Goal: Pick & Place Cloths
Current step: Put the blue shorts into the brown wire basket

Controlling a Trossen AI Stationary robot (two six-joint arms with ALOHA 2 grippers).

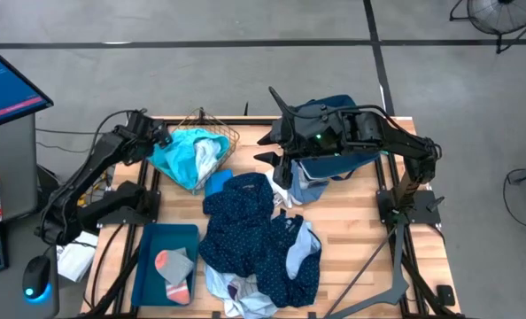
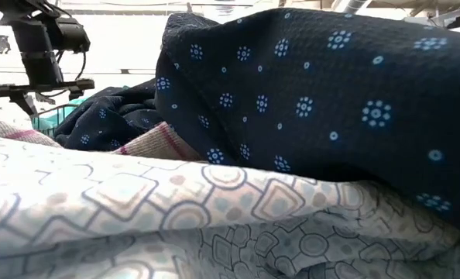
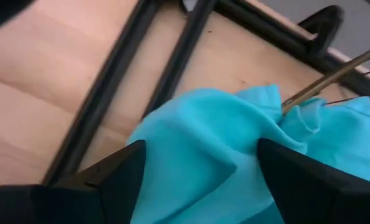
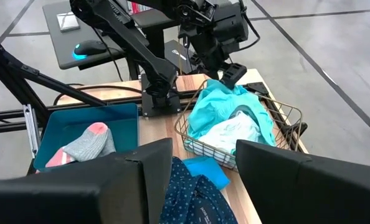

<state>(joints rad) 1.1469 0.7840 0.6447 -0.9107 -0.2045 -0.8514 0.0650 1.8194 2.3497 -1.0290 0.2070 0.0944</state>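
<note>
A turquoise cloth lies in a wire basket at the far left, with a pale cloth beside it. My left gripper is open over the basket's left side, and the turquoise cloth bulges between its fingers. A navy white-dotted cloth lies heaped mid-table over pale blue-grey cloth, and a bright blue cloth lies at its far edge. My right gripper is open and empty above the heap's far end. My left gripper comes at the turquoise cloth's upper fold slanting down from the table's left, one finger on each side. I cannot tell whether the fingers touch the cloth. The cloth rests in the basket.
A navy fabric bin stands at the far right under my right arm. A teal tray at the near left holds grey and coral socks. In the low view the dotted cloth and a patterned pale cloth block the table.
</note>
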